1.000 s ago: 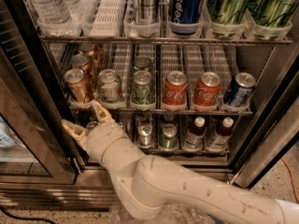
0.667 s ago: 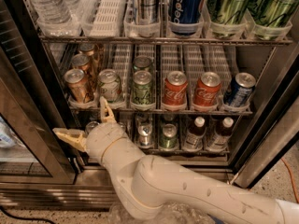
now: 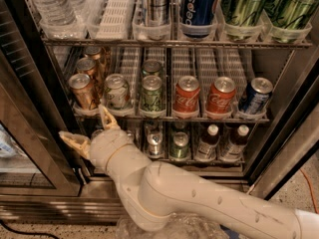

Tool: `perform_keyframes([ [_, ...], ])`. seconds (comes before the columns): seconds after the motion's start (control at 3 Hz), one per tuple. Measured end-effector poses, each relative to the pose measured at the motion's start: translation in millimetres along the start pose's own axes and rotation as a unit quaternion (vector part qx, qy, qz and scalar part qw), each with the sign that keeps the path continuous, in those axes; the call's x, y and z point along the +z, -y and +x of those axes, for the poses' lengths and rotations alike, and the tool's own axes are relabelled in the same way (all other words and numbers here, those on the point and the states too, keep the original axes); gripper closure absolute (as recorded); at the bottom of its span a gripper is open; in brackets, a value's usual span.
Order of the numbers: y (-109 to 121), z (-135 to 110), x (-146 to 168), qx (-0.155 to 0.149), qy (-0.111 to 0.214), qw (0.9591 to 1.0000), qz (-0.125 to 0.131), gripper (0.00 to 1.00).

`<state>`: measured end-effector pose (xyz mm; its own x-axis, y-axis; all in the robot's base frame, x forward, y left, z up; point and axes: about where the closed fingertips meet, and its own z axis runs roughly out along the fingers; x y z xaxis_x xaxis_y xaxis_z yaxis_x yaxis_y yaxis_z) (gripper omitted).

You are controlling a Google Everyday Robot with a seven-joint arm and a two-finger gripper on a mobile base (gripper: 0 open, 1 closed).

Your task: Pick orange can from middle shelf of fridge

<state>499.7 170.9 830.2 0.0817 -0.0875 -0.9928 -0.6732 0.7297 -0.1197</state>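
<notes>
The fridge (image 3: 35, 108) stands open with its wire shelves in view. On the middle shelf (image 3: 169, 117) three orange cans stand in the leftmost lane; the front orange can (image 3: 82, 90) is at the shelf's front stop. My gripper (image 3: 87, 127) is open and empty, just below and in front of that can, at the shelf's left front edge. One finger (image 3: 72, 140) points left, the other finger (image 3: 106, 116) points up toward the shelf. My pale arm (image 3: 189, 193) comes in from the lower right.
On the middle shelf stand a green-and-white can (image 3: 116, 90), green cans (image 3: 151, 92), two red Coca-Cola cans (image 3: 186, 96), and a blue can (image 3: 255, 95). Big bottles and tall cans (image 3: 199, 6) fill the top rack. Small bottles (image 3: 205, 143) stand below. The door frame (image 3: 294, 148) is at right.
My gripper's fingers have spread wider, the left finger swinging outward and down to the left. The cans have not moved.
</notes>
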Motion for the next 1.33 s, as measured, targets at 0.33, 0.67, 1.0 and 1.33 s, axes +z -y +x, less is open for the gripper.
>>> perform_keyframes([
  [0.33,6,0,9,0.005,0.003,0.9999,0.014,0.25],
  [0.67,15,1,16,0.007,0.006,0.9993,0.037,0.29],
  [1.0,24,-1,22,0.007,0.008,0.9983,0.057,0.29],
  [1.33,41,-7,68,-0.014,0.006,0.998,0.062,0.28],
])
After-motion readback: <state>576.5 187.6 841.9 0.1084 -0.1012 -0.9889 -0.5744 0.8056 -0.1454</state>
